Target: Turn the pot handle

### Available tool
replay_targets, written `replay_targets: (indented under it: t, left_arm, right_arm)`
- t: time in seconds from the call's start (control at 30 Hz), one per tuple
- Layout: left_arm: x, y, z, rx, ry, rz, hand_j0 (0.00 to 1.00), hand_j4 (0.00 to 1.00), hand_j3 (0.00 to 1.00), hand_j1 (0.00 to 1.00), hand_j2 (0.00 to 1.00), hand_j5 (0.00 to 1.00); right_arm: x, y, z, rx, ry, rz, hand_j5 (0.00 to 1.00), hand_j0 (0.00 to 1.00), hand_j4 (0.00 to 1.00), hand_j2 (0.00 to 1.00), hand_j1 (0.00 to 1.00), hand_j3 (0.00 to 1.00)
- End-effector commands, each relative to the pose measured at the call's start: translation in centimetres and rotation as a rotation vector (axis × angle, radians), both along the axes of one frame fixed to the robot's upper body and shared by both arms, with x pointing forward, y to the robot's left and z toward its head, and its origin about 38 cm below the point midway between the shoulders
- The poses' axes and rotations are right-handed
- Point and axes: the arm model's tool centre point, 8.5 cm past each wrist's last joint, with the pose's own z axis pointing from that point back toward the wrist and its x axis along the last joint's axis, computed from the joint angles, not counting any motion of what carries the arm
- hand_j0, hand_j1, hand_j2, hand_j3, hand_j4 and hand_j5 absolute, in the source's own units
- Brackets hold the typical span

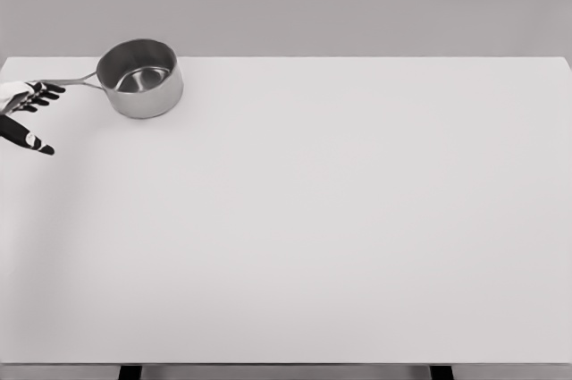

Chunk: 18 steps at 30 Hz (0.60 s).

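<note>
White table (340,219) fills the view. Steel pot (140,78) stands upright at the far left, its thin handle (79,81) pointing left. Left hand (25,110) sits at the left edge, dark fingers (43,93) spread apart at the handle's tip; contact cannot be confirmed, thumb lower and clear.

Silver pot (140,79), white table (313,219), black-fingered robot hand (27,107)
</note>
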Motion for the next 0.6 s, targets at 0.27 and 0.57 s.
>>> replay_targets:
  t: [0.27, 0.57]
  left_arm:
    - [0.5, 0.2, -0.5, 0.001, 0.007, 0.020, 1.00, 1.00, 1.00, 1.00, 1.00, 1.00]
    - [1.1, 0.1, -0.1, 0.009, -0.002, 0.028, 1.00, 1.00, 1.00, 1.00, 1.00, 1.00]
  right_arm:
    - [0.0, 0.0, 0.0, 0.000, 0.000, 0.000, 1.00, 1.00, 1.00, 1.00, 1.00, 1.00]
    - [0.0, 0.0, 0.0, 0.000, 0.000, 0.000, 1.00, 1.00, 1.00, 1.00, 1.00, 1.00]
